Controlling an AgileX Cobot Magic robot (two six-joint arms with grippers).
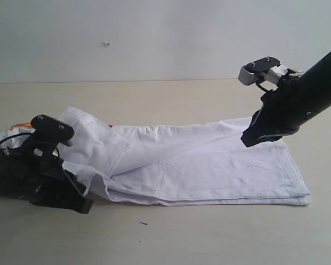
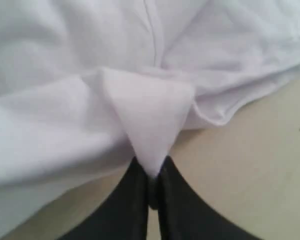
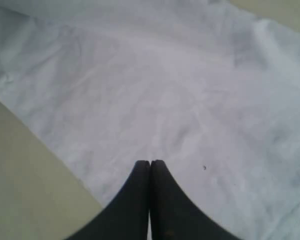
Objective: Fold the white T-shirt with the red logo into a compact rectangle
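The white T-shirt point(image 1: 198, 165) lies on the table, folded lengthwise into a long band with its hem end at the right. At the band's left end, my left gripper point(image 2: 151, 172) is shut on a pointed tuck of its cloth point(image 2: 147, 115); in the exterior view this gripper point(image 1: 77, 193) sits low by the rumpled left part. My right gripper point(image 1: 249, 141) hangs well above the right half of the shirt, shut and empty, with only flat cloth point(image 3: 155, 90) under its fingertips point(image 3: 142, 167). Of the red logo, only a small sliver point(image 1: 110, 126) peeks from a fold.
A bit of orange-red and white point(image 1: 17, 130) shows behind the left arm; I cannot tell what it is. Bare beige table point(image 1: 209, 237) lies in front of the shirt and behind it, up to a pale wall point(image 1: 154, 38).
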